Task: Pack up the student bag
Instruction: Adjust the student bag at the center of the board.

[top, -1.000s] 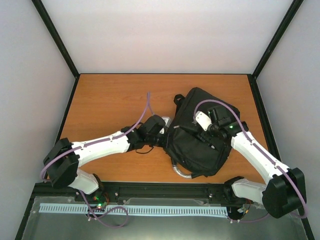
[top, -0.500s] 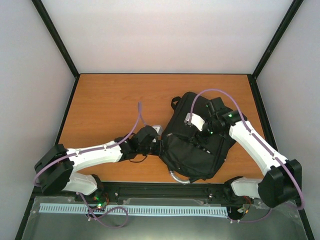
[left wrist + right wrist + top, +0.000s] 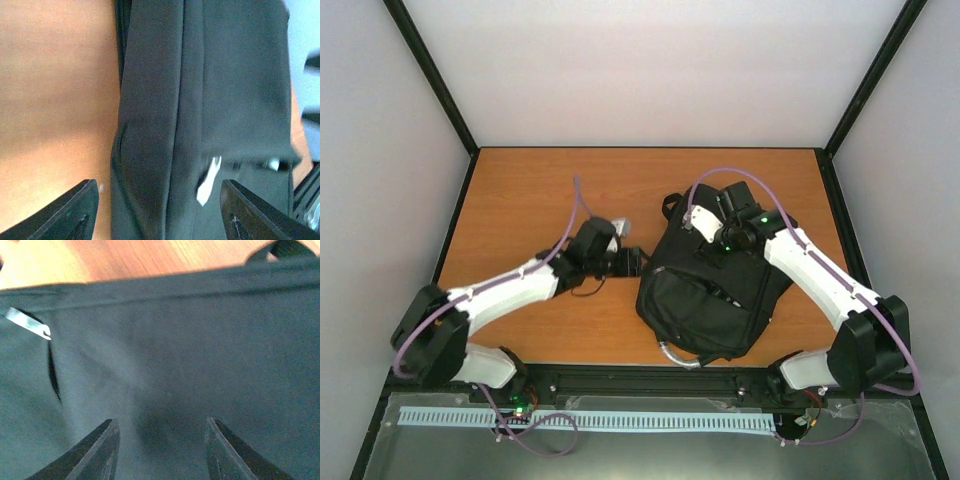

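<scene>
The bag (image 3: pixel 705 300) lies on the table (image 3: pixel 540 185), right of the middle in the top view. At its left edge the left gripper (image 3: pixel 157 187) is wide apart. Over its top end the right gripper (image 3: pixel 160 422) is apart too.

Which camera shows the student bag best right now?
Top external: nearly the whole student bag shows, outline and all. Left wrist shows only a seamed strip of its black fabric; right wrist only a close fabric panel.

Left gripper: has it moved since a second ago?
Yes. The left gripper has pulled back toward the table's left edge, away from the student bag, and its jaws have opened.
</scene>
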Controlling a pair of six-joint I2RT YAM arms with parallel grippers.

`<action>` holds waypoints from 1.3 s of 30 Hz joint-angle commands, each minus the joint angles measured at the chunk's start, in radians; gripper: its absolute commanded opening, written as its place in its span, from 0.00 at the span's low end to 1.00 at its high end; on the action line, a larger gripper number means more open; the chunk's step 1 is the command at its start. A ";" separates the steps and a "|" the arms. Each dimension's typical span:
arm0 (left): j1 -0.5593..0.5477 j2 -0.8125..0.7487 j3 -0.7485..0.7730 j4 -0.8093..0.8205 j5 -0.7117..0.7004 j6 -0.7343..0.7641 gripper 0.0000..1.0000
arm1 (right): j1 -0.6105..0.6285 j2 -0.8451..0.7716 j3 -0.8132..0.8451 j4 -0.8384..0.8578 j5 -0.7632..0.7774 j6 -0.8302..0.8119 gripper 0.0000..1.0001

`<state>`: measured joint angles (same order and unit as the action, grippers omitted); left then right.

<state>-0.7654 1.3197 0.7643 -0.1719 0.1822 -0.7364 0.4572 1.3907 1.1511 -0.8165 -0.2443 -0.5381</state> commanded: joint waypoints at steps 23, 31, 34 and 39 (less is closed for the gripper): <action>0.117 0.395 0.342 -0.035 0.268 0.062 0.01 | -0.424 0.140 -0.186 0.093 0.212 0.003 0.62; 0.087 0.159 0.040 0.069 0.165 -0.048 0.01 | -0.273 0.425 0.066 0.108 0.255 0.056 0.59; 0.057 0.060 -0.046 0.078 0.104 -0.103 0.01 | -0.229 0.513 0.178 0.103 0.257 0.070 0.58; 0.022 -0.077 -0.130 0.028 0.020 -0.191 0.17 | -0.186 0.628 0.366 0.077 0.211 0.107 0.56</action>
<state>-0.7162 1.3262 0.6750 -0.0753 0.2825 -0.8417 0.2508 1.9347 1.4170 -0.7685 -0.0303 -0.4812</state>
